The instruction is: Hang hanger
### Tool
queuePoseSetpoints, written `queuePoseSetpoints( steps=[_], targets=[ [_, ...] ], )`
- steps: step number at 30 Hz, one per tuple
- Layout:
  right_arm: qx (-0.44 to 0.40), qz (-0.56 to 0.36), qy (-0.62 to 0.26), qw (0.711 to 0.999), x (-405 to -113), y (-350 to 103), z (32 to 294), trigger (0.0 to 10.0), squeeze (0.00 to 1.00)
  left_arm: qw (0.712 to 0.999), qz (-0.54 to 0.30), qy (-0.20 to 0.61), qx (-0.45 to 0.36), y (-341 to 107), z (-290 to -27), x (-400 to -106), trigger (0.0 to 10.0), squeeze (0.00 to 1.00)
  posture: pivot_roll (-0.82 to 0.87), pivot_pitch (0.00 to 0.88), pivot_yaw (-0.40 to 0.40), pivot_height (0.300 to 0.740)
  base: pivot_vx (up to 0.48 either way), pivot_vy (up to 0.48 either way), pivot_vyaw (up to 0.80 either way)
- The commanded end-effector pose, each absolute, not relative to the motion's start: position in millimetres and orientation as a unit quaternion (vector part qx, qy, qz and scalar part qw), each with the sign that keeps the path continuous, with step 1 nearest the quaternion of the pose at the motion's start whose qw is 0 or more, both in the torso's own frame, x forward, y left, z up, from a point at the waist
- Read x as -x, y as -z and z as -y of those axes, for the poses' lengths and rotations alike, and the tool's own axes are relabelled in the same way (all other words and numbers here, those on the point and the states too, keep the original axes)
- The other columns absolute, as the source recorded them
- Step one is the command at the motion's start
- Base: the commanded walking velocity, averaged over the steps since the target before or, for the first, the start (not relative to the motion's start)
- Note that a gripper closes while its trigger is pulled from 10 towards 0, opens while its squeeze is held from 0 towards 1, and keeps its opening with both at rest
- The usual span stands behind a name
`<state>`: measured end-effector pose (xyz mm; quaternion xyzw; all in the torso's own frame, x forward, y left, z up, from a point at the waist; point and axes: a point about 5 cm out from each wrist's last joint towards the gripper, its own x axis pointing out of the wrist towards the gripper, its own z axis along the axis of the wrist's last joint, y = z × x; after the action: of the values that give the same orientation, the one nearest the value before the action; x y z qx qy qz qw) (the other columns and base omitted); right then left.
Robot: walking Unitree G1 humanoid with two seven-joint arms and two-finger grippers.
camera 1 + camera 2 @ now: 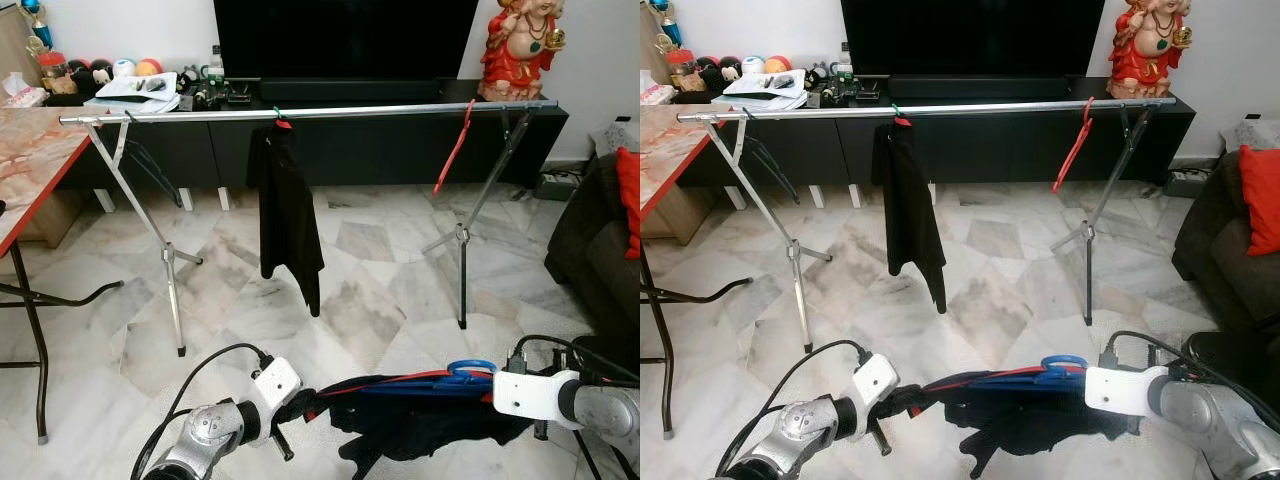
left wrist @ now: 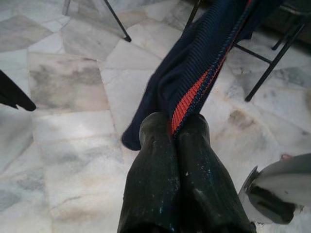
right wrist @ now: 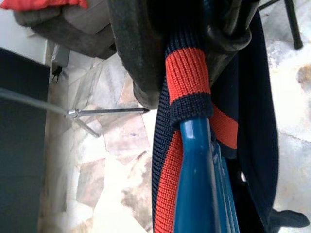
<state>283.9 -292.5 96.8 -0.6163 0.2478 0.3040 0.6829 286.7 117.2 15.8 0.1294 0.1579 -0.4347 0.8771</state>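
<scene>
So from the head views, we're standing in front of the clothes rail (image 1: pixel 300 112) with the blue hanger (image 1: pixel 440 378) carried low, well short of the rail and below it. A navy sweater (image 1: pixel 400 415) with red trim is draped on the hanger. The rail already has a black garment (image 1: pixel 285 215) hanging near its middle, an empty red hanger (image 1: pixel 453 150) off toward its right end, and a dark hanger (image 1: pixel 140 160) by its left end.

In the left wrist view, our left gripper (image 2: pixel 174 128) is pinched tight on the sweater's red-striped edge, fingers (image 2: pixel 155 160) pressed together with the knit squeezed between them.

In the right wrist view, our right gripper (image 3: pixel 187 73) is up at the neck of the blue hanger, where the sweater's ribbed collar wraps it. It looks like it's holding there, but we honestly can't tell how the fingers are set.

Our read: we're mid-carry, nothing hung yet. Next we'd need to step closer, lift the hook above the rail, and drop it onto the bare stretch between the black garment and the red hanger.
</scene>
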Motion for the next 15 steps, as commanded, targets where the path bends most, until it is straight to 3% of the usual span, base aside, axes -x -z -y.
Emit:
queuePoseSetpoints(
  steps=[1, 3, 5, 15],
  targets=[
    [0.624, -0.267, -0.274, 0.681, -282, -111, 311, 0.0, 0.00, 0.876, -0.186, 0.420, -0.145, -9, -134, -283, 0.0, 0.00, -0.05, 0.094, 0.004, 0.740, 0.000, 0.000, 0.00],
    [0.612, -0.248, -0.301, 0.688, -281, -113, 302, 0.0, 0.00, 0.873, -0.186, 0.424, -0.157, -9, -134, -283, 0.0, 0.00, -0.05, 0.094, 0.004, 0.740, 0.000, 0.000, 0.00],
    [0.590, -0.235, -0.373, 0.677, -272, -114, 287, 0.0, 0.00, 0.867, -0.186, 0.428, -0.173, -8, -133, -282, 0.0, 0.00, -0.06, 0.098, 0.005, 0.740, 0.000, 0.000, 0.00],
    [0.597, -0.244, -0.397, 0.653, -265, -130, 287, 0.0, 0.00, 0.860, -0.205, 0.417, -0.213, -3, -134, -282, 0.0, 0.00, -0.07, 0.096, 0.004, 0.740, 0.000, 0.000, 0.00]
  ],
)
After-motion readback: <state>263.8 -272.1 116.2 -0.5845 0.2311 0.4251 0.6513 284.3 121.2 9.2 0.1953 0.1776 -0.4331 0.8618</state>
